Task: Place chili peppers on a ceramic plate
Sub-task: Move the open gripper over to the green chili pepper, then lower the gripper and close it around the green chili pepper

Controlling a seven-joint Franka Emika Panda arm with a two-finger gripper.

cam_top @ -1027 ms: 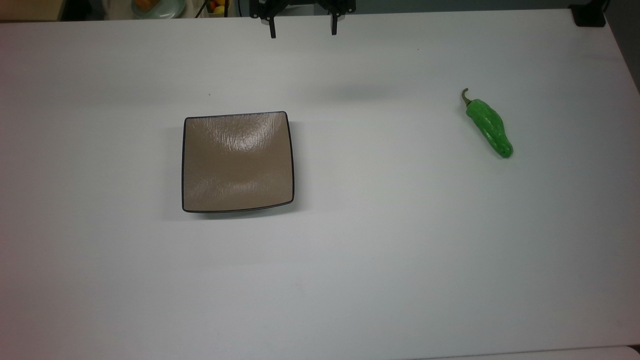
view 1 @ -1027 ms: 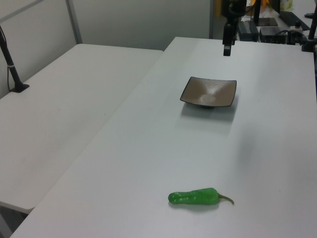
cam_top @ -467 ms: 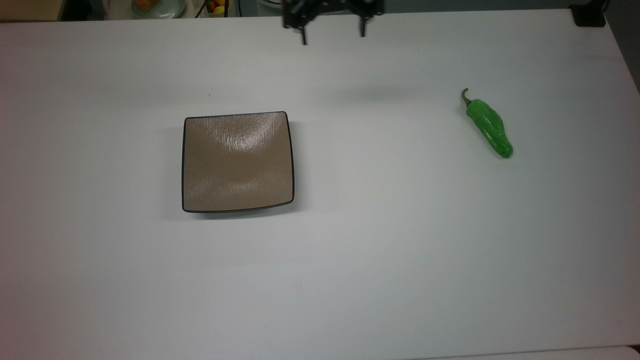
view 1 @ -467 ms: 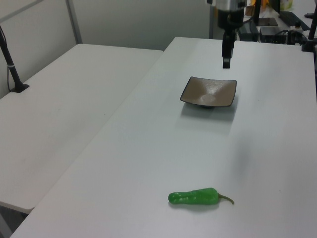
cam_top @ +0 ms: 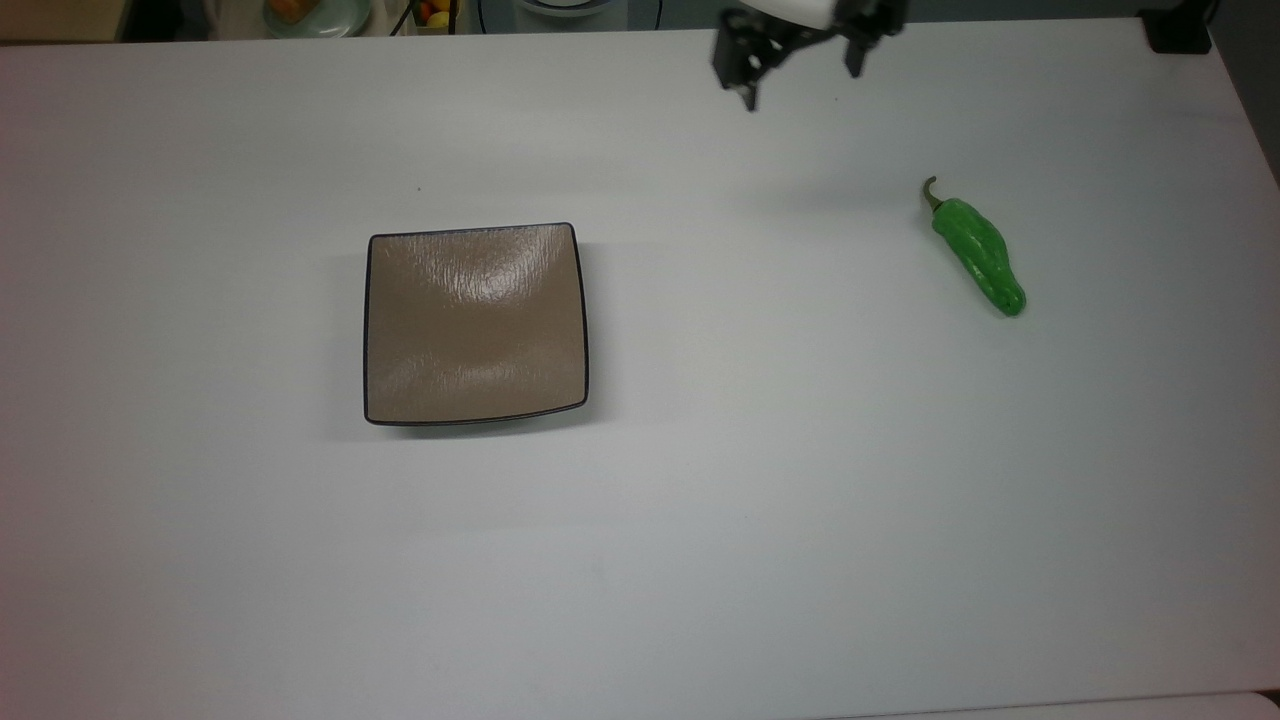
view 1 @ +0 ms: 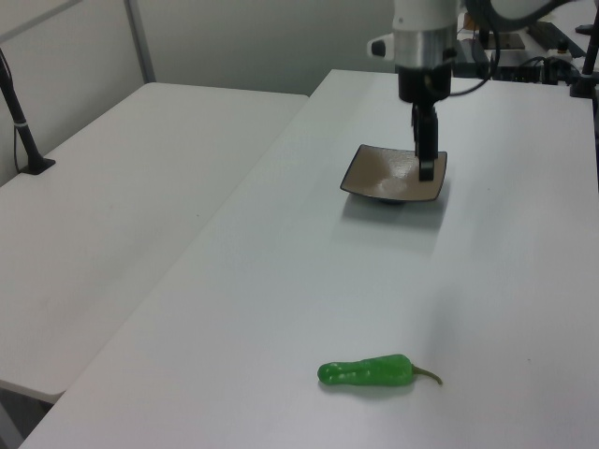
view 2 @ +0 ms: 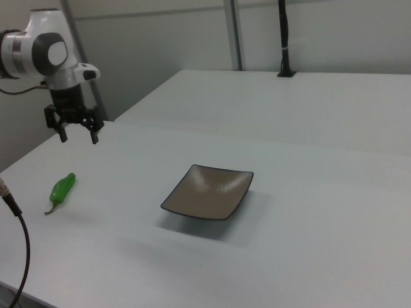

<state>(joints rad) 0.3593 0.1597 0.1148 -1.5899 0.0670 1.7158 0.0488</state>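
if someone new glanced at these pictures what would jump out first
The glossy bright green chili pepper stands out, lying alone on the white table at the top view's right. Next comes the square tan-brown ceramic plate with its thin dark rim, left of centre in the top view, nothing on it. The open black two-finger gripper hangs above the table near the pepper.

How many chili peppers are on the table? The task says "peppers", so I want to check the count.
1. The green chili pepper lies alone on the white table, toward the top view's right, well apart from the ceramic plate. Nothing on the table could hide another.
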